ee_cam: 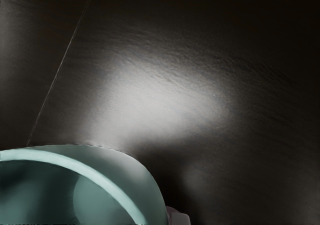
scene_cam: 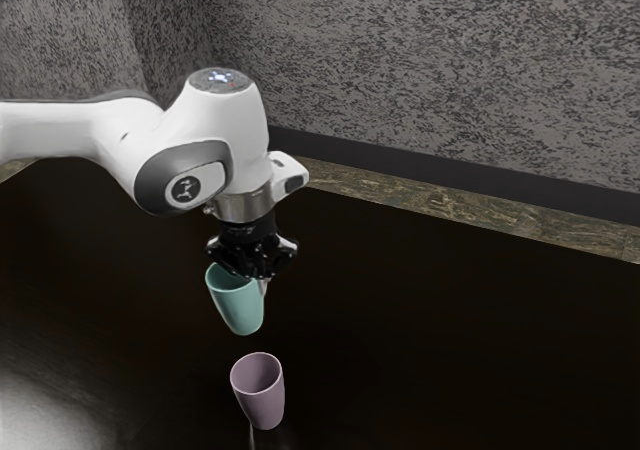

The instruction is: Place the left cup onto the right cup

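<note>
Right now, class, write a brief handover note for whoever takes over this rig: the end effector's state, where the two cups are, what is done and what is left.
End effector: shut on the teal tapered cup, gripping it at the rim.
Teal tapered cup: lifted clear of the dark table, hanging tilted, mouth up.
Mauve tapered cup: standing upright on the dark table, just below the teal one and a little toward the exterior view's right.
Done: pick and lift.
Left: line the teal cup up over the mauve cup's mouth, probably level it, lower it in, release.
</note>
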You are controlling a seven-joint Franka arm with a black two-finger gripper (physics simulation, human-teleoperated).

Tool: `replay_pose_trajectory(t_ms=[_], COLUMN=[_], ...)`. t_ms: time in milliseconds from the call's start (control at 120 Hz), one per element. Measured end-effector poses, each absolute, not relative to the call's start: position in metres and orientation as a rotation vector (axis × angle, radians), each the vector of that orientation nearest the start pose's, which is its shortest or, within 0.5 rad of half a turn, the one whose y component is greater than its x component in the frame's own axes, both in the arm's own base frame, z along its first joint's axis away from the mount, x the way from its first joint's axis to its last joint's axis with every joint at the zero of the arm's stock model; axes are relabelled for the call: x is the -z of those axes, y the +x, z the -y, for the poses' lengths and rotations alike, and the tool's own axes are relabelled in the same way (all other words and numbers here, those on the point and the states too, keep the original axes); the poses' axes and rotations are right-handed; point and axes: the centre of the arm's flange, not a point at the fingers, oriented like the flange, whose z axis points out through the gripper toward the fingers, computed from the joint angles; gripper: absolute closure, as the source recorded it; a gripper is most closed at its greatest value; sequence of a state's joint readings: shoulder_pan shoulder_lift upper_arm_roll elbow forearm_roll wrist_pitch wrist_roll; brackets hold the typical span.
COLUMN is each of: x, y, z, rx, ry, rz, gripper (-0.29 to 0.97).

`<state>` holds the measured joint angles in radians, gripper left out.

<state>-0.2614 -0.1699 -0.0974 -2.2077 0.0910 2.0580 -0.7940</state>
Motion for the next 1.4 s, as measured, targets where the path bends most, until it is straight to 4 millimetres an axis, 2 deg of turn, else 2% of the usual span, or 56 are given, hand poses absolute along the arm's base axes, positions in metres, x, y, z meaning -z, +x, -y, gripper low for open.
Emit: replay_pose_trajectory(t_ms=[425,708,1400], x=[-0.443,-0.438,-0.42], y=[0.441,0.43,0.427], z=[0.193,0.207,0.203], rx=[0.074,0.043,-0.006], ry=[-2.964,-2.943,-2.877], rz=[0.819,0.946,1.137], gripper=[0.78,0.78,0.78])
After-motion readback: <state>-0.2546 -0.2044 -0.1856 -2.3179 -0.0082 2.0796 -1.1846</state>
